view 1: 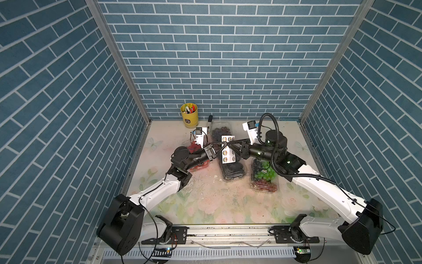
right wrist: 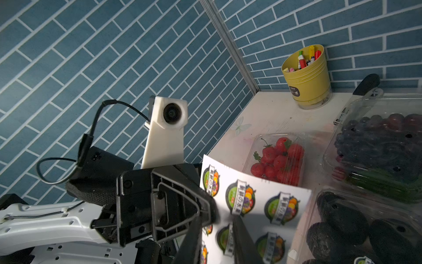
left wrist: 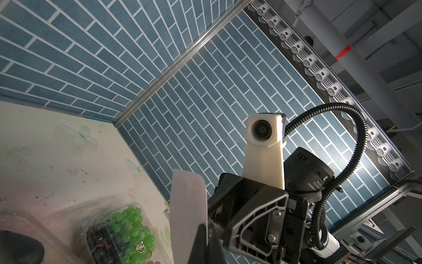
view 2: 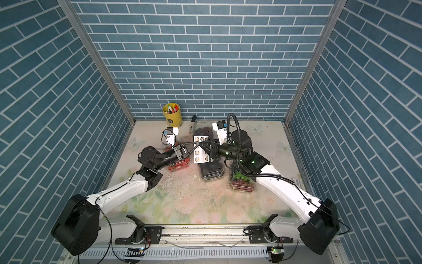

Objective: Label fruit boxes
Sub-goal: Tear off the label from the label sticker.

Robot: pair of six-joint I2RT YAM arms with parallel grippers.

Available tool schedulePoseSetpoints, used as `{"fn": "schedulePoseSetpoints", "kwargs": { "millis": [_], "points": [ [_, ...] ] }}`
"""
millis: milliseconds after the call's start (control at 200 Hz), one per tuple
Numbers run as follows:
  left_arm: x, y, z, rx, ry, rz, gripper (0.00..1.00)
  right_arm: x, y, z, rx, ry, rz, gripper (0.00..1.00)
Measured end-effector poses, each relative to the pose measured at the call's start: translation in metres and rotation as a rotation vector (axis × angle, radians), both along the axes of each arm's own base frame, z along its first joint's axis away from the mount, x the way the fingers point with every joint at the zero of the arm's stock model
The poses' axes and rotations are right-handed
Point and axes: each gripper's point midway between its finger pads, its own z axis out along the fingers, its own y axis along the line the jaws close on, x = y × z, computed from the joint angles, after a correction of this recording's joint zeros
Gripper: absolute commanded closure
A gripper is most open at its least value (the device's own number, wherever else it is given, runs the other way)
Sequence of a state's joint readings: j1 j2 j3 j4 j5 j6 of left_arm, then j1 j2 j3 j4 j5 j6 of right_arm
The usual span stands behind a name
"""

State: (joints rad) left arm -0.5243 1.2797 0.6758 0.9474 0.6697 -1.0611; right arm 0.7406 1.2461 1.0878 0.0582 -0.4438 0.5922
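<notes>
The left end effector [view 1: 225, 144] is pressed together on the edge of a white sticker sheet [view 1: 229, 157], holding it in the air over the far end of the box of black fruit [view 1: 233, 170]. The right end effector [view 1: 229, 144] meets it tip to tip at that sheet. Its fingers look only slightly parted, and I cannot tell whether they pinch a sticker.

The boxes are thin clear plastic with hinged lids, so they are probably light, slick and springy. A lid would likely dent under a hard press, and the soft fruit beneath would bruise. A label is best pressed gently onto a flat part of the lid. To steady or shift a box, grip the stiffer rim at a short end.

All four boxes lie flat on the desk [view 1: 205, 201]:
- **Black fruit:** dark, lumpy fruit, with a round label showing at its near corner in the right wrist view.
- **Dark purple grapes [view 1: 220, 130]:** just behind the black fruit box.
- **Red strawberries [right wrist: 278, 157]:** near its left, partly under the left arm.
- **Green, blue and red grapes [view 1: 265, 176]:** near its right, with a round label on the lid.
</notes>
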Motion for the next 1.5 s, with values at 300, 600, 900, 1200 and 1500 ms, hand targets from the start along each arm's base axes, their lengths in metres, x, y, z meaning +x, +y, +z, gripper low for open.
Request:
{"fn": "schedulePoseSetpoints", "kwargs": {
  "millis": [300,600,900,1200,1500],
  "points": [
    [0.000,0.000,0.000,0.000,0.000,0.000,1.00,-0.001,0.000,-0.009,-0.036,0.003,0.000,0.74],
    [-0.001,-0.001,0.000,-0.001,0.001,-0.002,1.00,0.001,-0.001,-0.010,-0.046,-0.009,-0.011,0.77],
    [-0.001,-0.001,0.000,-0.001,0.002,-0.002,1.00,0.005,-0.004,-0.012,-0.063,-0.019,-0.037,0.83],
    [-0.001,-0.001,0.000,-0.001,0.001,-0.002,1.00,0.005,-0.006,-0.009,-0.069,-0.042,-0.047,1.00],
    [0.000,-0.001,-0.002,0.008,0.004,0.001,1.00,0.005,-0.008,-0.010,-0.075,-0.042,-0.059,1.00]
  ]
}}
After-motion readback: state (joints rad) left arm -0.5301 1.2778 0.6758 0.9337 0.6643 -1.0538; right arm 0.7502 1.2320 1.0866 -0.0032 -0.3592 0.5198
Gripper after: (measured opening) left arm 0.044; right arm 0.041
